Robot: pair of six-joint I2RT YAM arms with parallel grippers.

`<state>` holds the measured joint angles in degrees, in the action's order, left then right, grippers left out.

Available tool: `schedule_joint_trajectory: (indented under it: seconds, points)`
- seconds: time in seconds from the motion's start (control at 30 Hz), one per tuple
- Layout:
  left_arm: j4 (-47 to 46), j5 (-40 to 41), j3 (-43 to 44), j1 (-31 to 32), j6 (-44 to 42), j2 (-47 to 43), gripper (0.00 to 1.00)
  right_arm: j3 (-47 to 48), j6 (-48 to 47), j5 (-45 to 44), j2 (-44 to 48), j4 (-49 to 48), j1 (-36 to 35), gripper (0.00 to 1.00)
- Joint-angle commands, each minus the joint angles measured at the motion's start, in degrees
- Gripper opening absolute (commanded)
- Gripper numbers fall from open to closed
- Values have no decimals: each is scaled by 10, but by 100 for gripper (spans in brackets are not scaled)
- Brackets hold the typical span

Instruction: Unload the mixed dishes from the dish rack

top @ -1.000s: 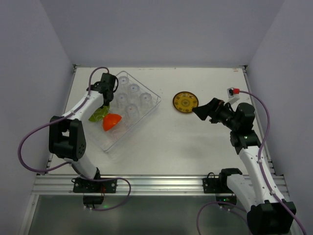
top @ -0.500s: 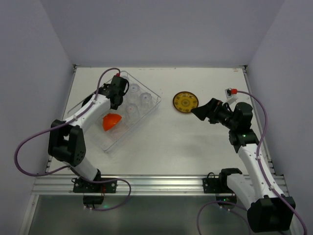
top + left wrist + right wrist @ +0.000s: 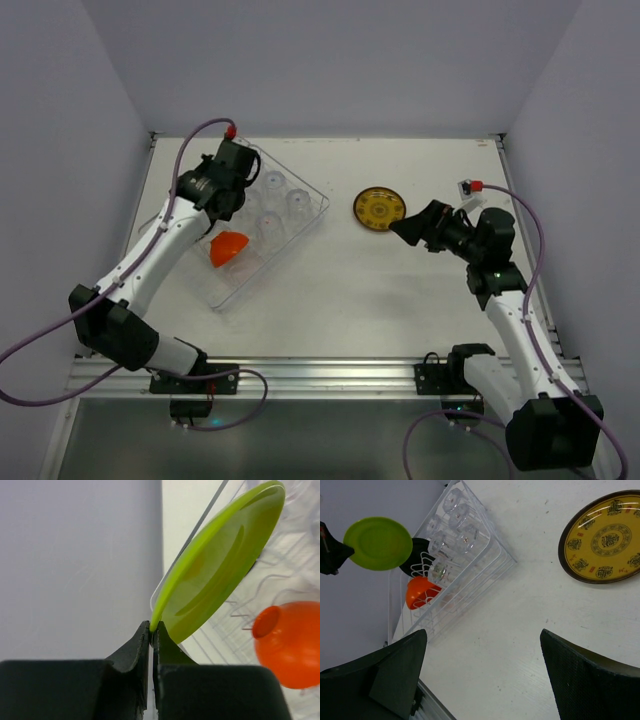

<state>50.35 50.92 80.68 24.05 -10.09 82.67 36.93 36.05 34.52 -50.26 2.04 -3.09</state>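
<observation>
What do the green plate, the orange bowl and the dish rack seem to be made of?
The green plate looks like plastic, smooth with a soft sheen: thin, evenly coloured. The orange bowl is probably plastic too, glossy and slightly translucent. The dish rack seems clear plastic with thin pale wire prongs; the table shows through its walls.

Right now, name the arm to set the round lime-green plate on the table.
Right, after the left hands it over. The left gripper is shut on the rim of the round lime-green plate; the right gripper is open near a round yellow plate.
</observation>
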Motion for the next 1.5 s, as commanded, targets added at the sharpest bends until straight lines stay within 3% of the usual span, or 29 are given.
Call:
schedule_joint_trajectory:
  seconds: [0.0,0.13,0.33,0.43,0.5,0.63,0.8,1.07,1.23,1.47]
  points:
    - [59,-43,93,36,71,-32,0,-10,8,32,-9,-51,0,96]
    - [77,-85,142,54,156,-69,0,-15,12,57,-17,-68,0,96]
    - [-7,-258,106,64,212,-137,0,-21,30,165,-13,-153,-4,97]
    - [-116,-400,31,66,278,-190,0,-5,25,165,-12,-152,-29,96]
    - [-238,-516,-59,67,320,-213,0,26,-4,129,-14,-105,-65,95]
    - [-400,-606,-183,69,444,-240,0,64,-61,50,10,-28,-124,95]
    - [-588,-710,-284,84,585,-212,0,100,-129,-38,33,61,-131,91]
    - [-667,-744,-316,143,619,-143,0,184,-193,-137,0,222,-131,78]
    - [-706,-766,-348,151,640,-132,0,190,-198,-122,1,214,-131,60]
    - [-679,-768,-363,151,622,-124,0,182,-190,-58,-13,156,-131,32]
